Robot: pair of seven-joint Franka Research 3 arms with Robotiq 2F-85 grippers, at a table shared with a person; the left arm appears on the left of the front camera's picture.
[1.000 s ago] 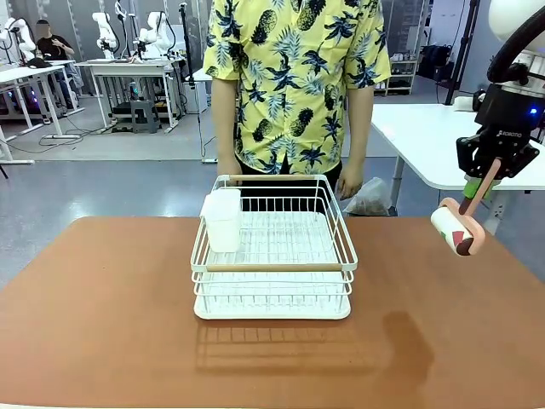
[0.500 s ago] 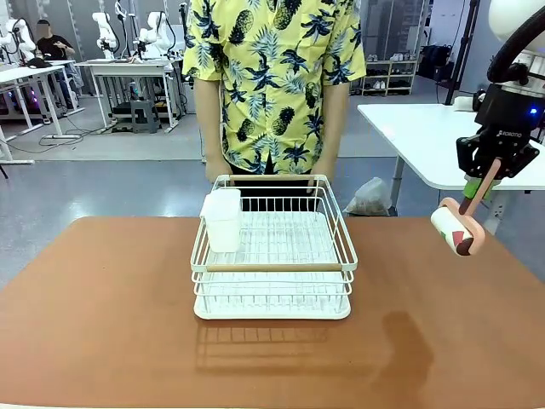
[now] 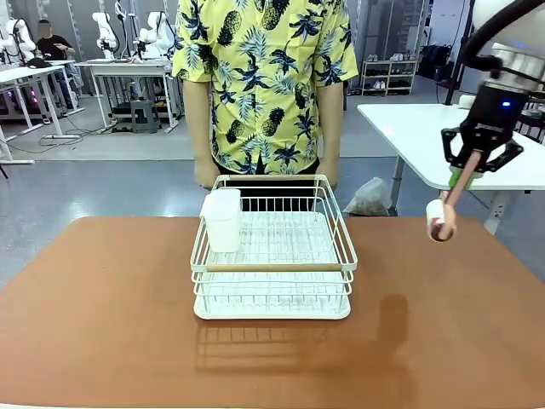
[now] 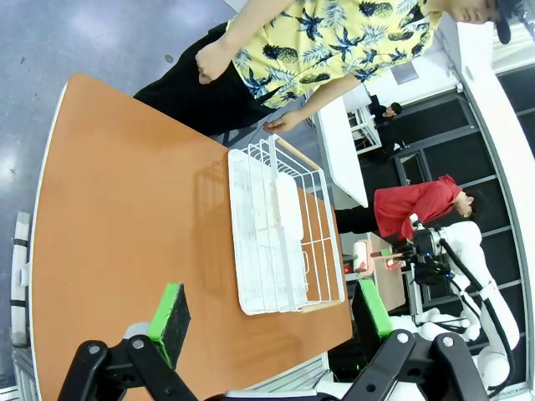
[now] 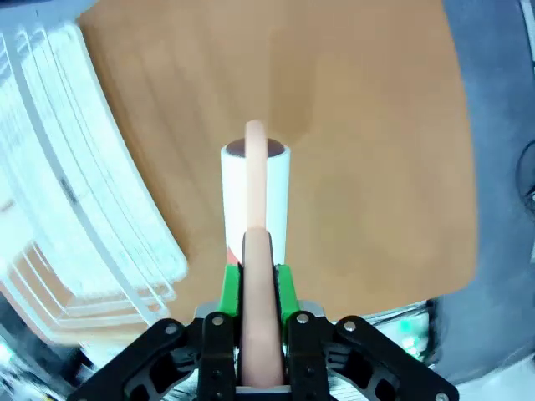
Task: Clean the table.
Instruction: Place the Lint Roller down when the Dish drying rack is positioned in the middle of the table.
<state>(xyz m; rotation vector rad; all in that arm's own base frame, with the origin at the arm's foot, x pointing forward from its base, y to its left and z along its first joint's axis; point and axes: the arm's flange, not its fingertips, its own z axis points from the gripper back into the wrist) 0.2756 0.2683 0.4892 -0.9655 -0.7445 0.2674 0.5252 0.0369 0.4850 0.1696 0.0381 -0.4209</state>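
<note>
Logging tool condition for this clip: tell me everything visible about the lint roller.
The lint roller has a white cylindrical roll with a dark red end and a slim pink handle, plastic by the look. The right pincer is shut on the handle, so the roll hangs below it, tilted, in the air above the right side of the table, right of the dish rack. Nothing but the pincer touches it.

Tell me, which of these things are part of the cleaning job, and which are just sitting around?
Part of the job:
- reddish-brown table
- lint roller, gripped by the right end effector, held above the table

Just there:
- white wire dish rack
- white cup holder on the rack
- person's hands behind the rack
</note>
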